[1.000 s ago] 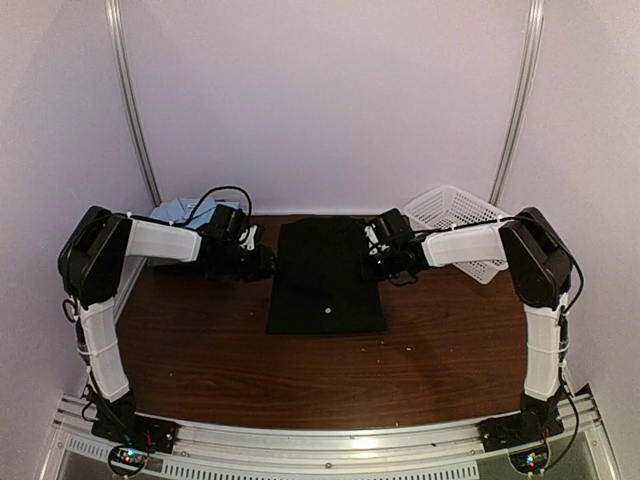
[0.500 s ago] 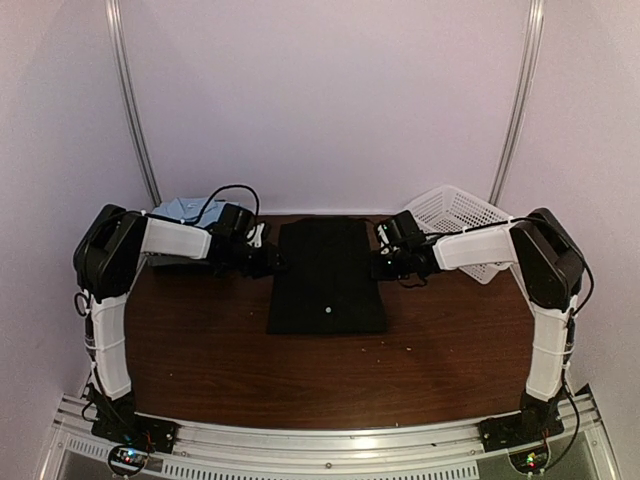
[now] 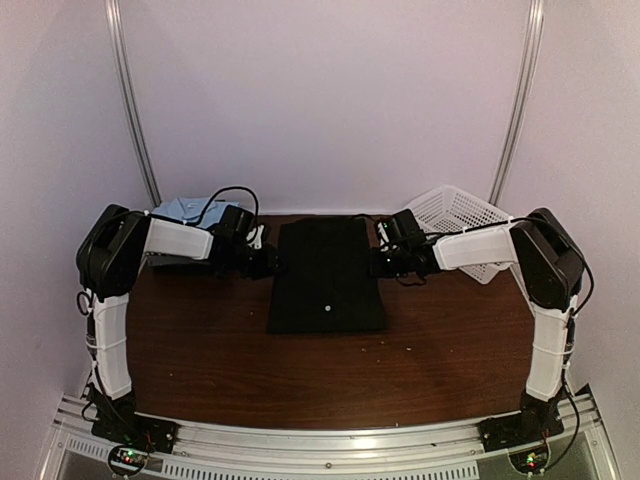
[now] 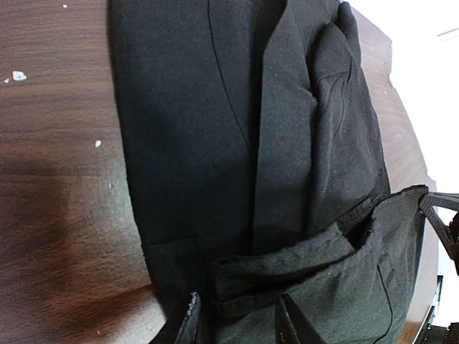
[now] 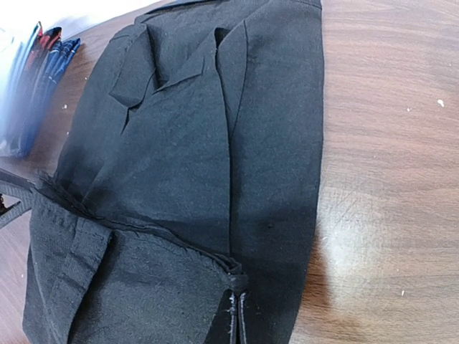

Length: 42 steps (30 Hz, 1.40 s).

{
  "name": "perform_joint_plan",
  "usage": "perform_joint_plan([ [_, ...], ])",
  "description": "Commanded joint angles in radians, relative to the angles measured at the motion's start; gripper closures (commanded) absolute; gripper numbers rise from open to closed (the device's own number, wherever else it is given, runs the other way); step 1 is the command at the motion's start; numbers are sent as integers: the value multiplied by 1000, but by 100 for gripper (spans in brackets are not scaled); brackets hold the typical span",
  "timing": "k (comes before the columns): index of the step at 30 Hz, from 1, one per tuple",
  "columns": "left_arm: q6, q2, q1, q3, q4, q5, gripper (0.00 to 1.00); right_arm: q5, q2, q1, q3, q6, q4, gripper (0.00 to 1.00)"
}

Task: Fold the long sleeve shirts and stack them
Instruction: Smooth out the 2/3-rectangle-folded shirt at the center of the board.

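Left gripper is clenched on the left side edge of the black shirt, in the garment's far half. Its two fingers stand a little apart with a thick bunch of cloth packed between them. Right gripper pinches the opposite side edge of the same shirt, its fingertips pressed nearly together on a thin fold. Between the two grippers a hemmed layer of the fabric is raised as a band that runs from one to the other, and the rest of the garment lies flat on the table.

From above, the shirt is a narrow dark rectangle lying lengthwise in the middle of the brown wooden table, with overlapping folds turned inward along its length. A small pale dot shows close to its near edge. Both arms reach in from the sides, forearms low over the wood.

Behind the left arm, at the table's far left corner, sits a light blue shirt, partly hidden by that arm. The right wrist camera catches a blurred folded stack of dark and blue cloth beyond the black shirt. A white mesh basket stands tilted at the far right corner, apart from the black shirt
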Motion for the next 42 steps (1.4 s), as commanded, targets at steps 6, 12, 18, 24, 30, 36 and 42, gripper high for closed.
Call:
perform_joint_plan([
  [6,-11,45,4,-8,44,42,69,15,-19,-8,-26,15,35,100],
  [12,-43,27,4,-33,69,75,97,18,-31,-8,-39,18,64,100],
  [18,-61,-46,4,-90,109,39,100,46,-60,-9,-73,22,91,100],
  [24,-61,-105,4,-129,97,-32,100,77,-83,-15,-113,40,126,100],
  [30,-49,-66,4,-103,51,-37,100,50,-49,-19,-84,28,116,100],
  [36,-37,-40,4,-68,2,-44,85,34,-18,-19,-39,6,51,93],
  [42,-6,-76,4,-22,-95,-116,62,107,-78,-18,-12,-11,-58,73],
])
